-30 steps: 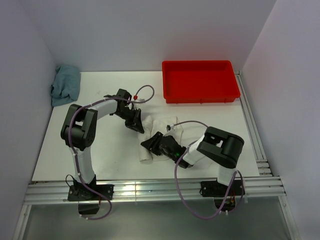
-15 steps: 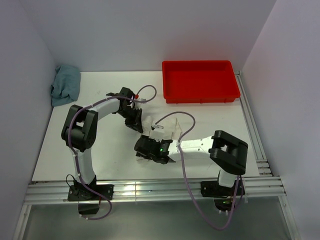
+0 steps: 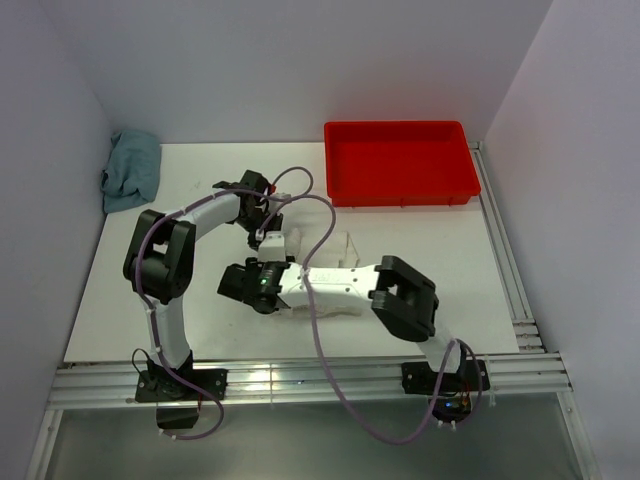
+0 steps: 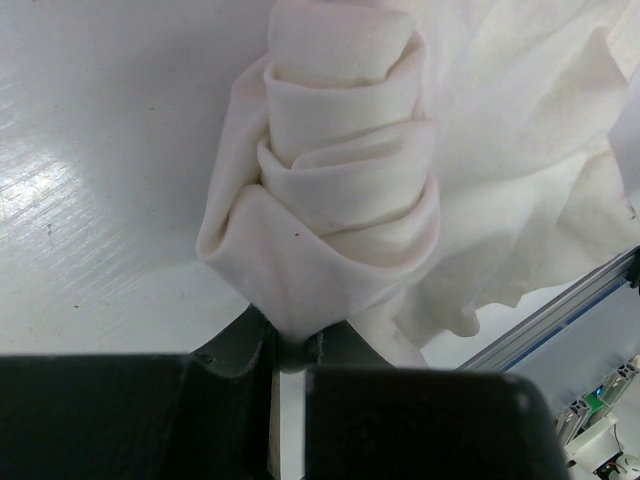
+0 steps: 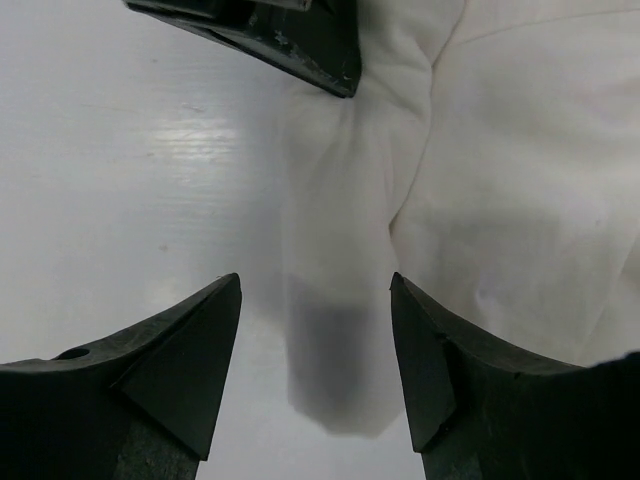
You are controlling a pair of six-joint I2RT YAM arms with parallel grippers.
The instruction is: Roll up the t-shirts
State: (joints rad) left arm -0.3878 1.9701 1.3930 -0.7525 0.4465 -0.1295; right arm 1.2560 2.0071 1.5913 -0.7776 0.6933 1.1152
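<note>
A white table (image 3: 470, 275) filled the middle of the overhead view, closed in by plain pale lavender-grey walls: a back wall (image 3: 300, 60) across the top, a left wall (image 3: 40, 220) and a right wall (image 3: 585, 150) down the sides. Aluminium rails (image 3: 260, 387) ran along its lower edge and a side rail (image 3: 505, 250) up its right edge, with a grey surface (image 3: 280, 450) at the bottom of the frame. Soft light left a bright sheen (image 3: 250, 372) on the tabletop by the lower rails.

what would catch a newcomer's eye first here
The bright red tray, far right on the table, stands out first, empty. Mid-table, the left gripper pinches one end of a rolled cream t-shirt, the right gripper open close beside it. A blue cloth sits bunched far left.
</note>
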